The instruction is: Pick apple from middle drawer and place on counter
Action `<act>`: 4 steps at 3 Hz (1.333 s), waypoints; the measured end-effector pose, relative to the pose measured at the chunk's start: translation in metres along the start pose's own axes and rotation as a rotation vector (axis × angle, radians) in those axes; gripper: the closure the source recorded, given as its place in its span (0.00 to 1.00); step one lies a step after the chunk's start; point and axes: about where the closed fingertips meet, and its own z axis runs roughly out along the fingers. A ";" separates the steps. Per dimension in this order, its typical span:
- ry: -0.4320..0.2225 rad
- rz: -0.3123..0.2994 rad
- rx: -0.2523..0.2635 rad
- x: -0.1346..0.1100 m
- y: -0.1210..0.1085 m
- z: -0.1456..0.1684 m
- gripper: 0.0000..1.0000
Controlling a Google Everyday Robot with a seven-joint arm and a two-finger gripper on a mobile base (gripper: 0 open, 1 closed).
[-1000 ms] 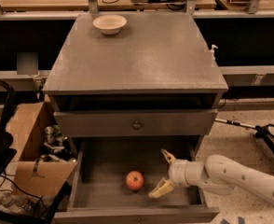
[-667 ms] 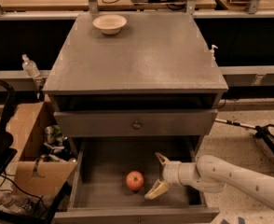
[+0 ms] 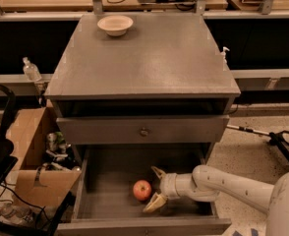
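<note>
**Claw closes the gap on the apple, no grasp yet**

Camera view: the claw (image 3: 151, 190) has slid left across the middle drawer (image 3: 107, 178) over the last second. A second ago it sat clearly apart from the apple (image 3: 142, 190); now its two fingers straddle the fruit's right side, one tip above and one below. The claw is spread wide and holds nothing. Can't tell whether a pad already touches the skin.

The apple hasn't shifted. It rests on the drawer floor, roughly centre, slightly toward the front. The drawer is pulled out far enough for the arm, which reaches in from the right.

My read: approach is nearly done, and the next step is to close on the apple and then lift. The upper drawer front (image 3: 143, 131) overhangs the rear of the opening, so the lift probably has to come forward before going up. The bench (image 3: 149, 58) has plenty of free room, with only a white bowl (image 3: 115, 24) at the back left.
</note>
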 end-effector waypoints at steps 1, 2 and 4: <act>-0.002 -0.001 -0.042 0.002 0.010 0.022 0.19; -0.005 -0.012 -0.071 -0.007 0.015 0.031 0.42; 0.005 -0.043 -0.105 -0.073 0.001 -0.002 0.89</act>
